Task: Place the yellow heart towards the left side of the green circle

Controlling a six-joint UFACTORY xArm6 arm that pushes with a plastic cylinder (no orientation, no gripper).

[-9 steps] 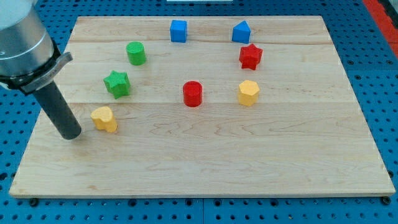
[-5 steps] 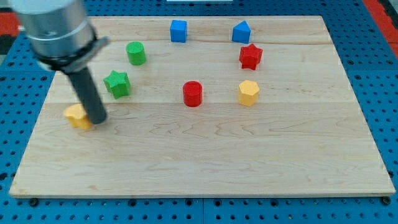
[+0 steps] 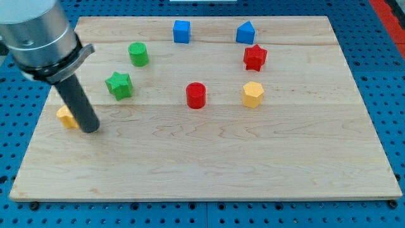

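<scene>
tip [image 3: 90, 129] on bench [image 3: 209, 164], touching yellow heart's [image 3: 66, 116] right side | no pincer fitted, so no grip state to tell | heart near bench's left edge | green star [image 3: 119, 85] beyond | green circle [image 3: 138, 54] farther, up-right of heart

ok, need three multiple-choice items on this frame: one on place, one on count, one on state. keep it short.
1. Where is my tip relative to the yellow heart block?
A. At its right side
B. Far above it
C. At its left side

2. How many red blocks stand on the wooden board?
A. One
B. Two
C. Three

3. The green cylinder block is:
A. Touching the yellow heart block
B. Stacked on the green star block
C. Standing alone, apart from the others

Key: 1 A, the rod's end sits against the heart's right edge. 2 B, a red cylinder block and a red star block. 3 C, bare wood all around it.
</scene>
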